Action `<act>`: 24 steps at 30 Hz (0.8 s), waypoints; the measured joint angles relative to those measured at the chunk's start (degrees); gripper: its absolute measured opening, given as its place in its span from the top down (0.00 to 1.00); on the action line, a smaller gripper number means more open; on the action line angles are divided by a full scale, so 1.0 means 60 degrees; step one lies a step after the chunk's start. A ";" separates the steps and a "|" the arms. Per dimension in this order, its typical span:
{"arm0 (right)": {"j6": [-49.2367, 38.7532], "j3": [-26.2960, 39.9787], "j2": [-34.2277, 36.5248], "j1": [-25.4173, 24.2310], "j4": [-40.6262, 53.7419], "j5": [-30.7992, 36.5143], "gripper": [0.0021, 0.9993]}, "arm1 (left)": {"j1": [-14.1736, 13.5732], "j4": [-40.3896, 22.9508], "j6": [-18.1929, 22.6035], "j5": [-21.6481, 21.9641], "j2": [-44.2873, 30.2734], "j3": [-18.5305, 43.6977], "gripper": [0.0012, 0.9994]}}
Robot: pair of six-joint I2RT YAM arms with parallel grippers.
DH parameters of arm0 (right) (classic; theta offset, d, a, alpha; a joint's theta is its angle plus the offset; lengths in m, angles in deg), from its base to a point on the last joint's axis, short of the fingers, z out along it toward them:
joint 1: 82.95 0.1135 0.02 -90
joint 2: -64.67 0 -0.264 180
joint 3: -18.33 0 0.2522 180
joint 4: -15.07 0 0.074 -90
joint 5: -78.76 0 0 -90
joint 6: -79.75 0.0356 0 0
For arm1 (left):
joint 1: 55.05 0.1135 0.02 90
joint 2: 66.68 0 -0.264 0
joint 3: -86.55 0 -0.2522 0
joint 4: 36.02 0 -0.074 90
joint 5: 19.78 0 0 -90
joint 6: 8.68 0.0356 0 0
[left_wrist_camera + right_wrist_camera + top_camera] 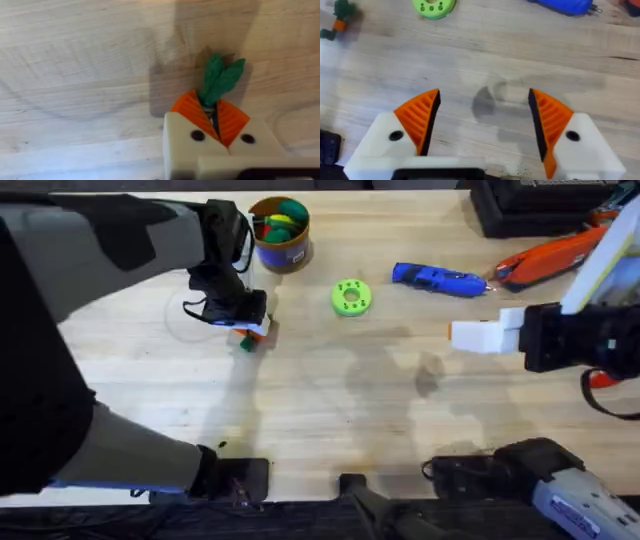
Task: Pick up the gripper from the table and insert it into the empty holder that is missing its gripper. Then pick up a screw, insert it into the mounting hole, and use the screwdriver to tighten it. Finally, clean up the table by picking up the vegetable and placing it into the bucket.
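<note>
My left gripper is shut on the small dark-green vegetable, close over the table just in front of the bucket. In the left wrist view the orange pads pinch the vegetable's stem and its leafy end sticks out past them. The blue bucket holds colourful toy pieces. My right gripper is open over bare wood, with an orange ribbed pad on each white finger. From overhead the right gripper hangs at the right. The blue screwdriver lies at the back. The loose gripper piece and a screw are out of view.
A lime-green disc with holes lies between the bucket and the screwdriver. An orange tool and a black case sit at the back right. Part of my right arm shows at the front right edge.
</note>
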 joint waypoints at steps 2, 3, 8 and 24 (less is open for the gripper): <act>0.0000 0.0000 0.0000 0.0000 0.0000 0.0000 0.01 | 0.0011 -0.0207 0.0004 0.0000 -0.0033 0.0198 0.98; 0.0000 0.0001 0.0000 0.0000 0.0000 0.0000 0.01 | 0.0011 -0.0369 0.0004 0.0000 -0.0040 0.0389 0.98; 0.0004 0.0000 0.0000 0.0000 0.0000 0.0000 0.01 | 0.0029 -0.1555 0.0004 0.0000 0.0099 0.2687 0.98; 0.0004 0.0000 0.0000 0.0000 -0.0022 0.0000 0.01 | 0.0029 0.1161 0.0000 -0.0031 -0.0036 0.4927 0.98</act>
